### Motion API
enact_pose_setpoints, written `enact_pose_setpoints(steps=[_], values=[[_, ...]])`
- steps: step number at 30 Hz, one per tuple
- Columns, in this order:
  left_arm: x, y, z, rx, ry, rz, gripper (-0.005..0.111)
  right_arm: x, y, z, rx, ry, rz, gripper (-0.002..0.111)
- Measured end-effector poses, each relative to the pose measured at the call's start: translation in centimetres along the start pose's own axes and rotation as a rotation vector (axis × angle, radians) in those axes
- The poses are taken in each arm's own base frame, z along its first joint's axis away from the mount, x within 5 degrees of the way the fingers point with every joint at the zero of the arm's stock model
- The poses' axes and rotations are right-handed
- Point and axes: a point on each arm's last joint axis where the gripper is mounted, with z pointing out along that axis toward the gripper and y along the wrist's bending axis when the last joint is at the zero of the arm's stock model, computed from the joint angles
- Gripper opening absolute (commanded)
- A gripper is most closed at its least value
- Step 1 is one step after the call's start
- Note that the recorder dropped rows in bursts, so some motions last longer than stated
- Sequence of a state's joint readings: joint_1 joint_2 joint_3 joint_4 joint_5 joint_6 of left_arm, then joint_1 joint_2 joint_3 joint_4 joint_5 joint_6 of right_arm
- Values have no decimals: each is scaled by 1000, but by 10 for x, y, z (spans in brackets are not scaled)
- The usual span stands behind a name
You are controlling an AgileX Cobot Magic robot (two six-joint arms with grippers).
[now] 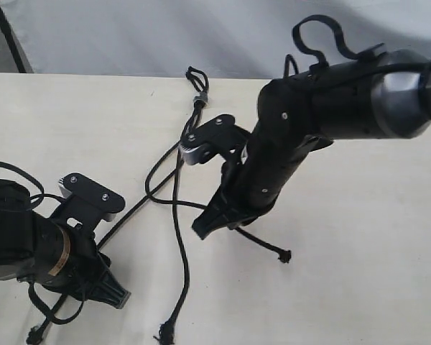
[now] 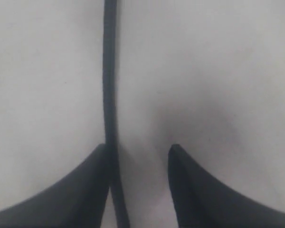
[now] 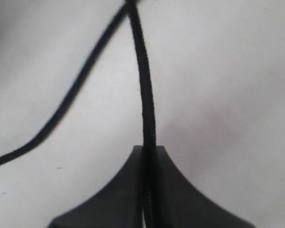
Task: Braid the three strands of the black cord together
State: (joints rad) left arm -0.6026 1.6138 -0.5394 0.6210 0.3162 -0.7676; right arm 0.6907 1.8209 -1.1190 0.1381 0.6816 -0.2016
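Note:
The black cord lies on the table, its small loop [image 1: 197,74] and grey band [image 1: 199,98] at the far edge. Three strands fan out toward the near side. The middle strand [image 1: 181,251] lies free and ends in a frayed knot [image 1: 164,332]. My right gripper [image 1: 201,228] [image 3: 149,149] is shut on the right strand [image 3: 145,95], whose knotted end [image 1: 284,255] trails behind it. The left strand [image 1: 133,210] [image 2: 109,85] runs between the spread fingers of my open left gripper [image 1: 118,296] [image 2: 138,152], close against one finger [image 2: 92,164]; its end [image 1: 36,334] lies near the table's front edge.
The pale table [image 1: 359,237] ends at a grey backdrop [image 1: 129,36] beyond the loop. Thick glossy robot cables [image 1: 323,39] arch over the right arm, and another cable [image 1: 14,172] curves by the left arm.

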Motion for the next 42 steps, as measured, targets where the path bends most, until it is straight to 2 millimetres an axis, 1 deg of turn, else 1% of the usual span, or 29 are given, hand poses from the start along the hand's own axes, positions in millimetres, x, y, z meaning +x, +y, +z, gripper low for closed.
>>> enact_pose_setpoints(steps=[1,2,4,7,10,11,12,13,14,15,17,20,27,29,32,37,39,40,42], values=[[0,0,0,0,0,0,39,1,-9,1,7,3,26,0],[0,0,0,0,0,0,39,3,-25,2,21,8,67,0],[-1,-1,0,9,-11,0,39,4,-36,1,34,-10,98,0],[-6,-2,-8,44,-74,-6,39,3,-40,1,40,-21,108,0],[-15,-2,-31,87,-197,-23,38,2,-41,2,42,-30,108,0],[-19,-3,-40,132,-259,-60,36,2,-41,3,42,-28,108,0],[-21,-6,-43,156,-284,-64,26,2,-41,3,43,-30,108,0],[-23,-18,-48,221,-335,-40,20,2,-41,4,44,-35,108,0],[-23,-26,-49,249,-348,-13,10,1,-41,4,45,-36,109,0],[-22,-38,-48,288,-358,36,0,1,-41,5,45,-36,109,0],[-19,-61,-42,359,-359,113,0,1,-42,6,45,-36,109,0],[-16,-73,-30,403,-346,145,0,2,-42,7,45,-34,109,0],[-8,-78,0,383,-239,160,0,2,-42,7,45,-34,109,0],[-7,-79,4,380,-226,161,0,2,-42,7,45,-34,111,0],[-8,-80,6,384,-227,163,0,2,-42,7,45,-34,111,0],[-8,-77,7,328,-179,155,0,4,-44,4,56,-18,103,0],[-6,-74,5,289,-144,134,0,5,-51,-1,63,-21,141,0],[-3,-74,3,271,-129,142,0,8,-58,-4,71,-20,171,0],[2,-78,-3,252,-112,174,0,12,-64,-3,78,-9,203,0]])
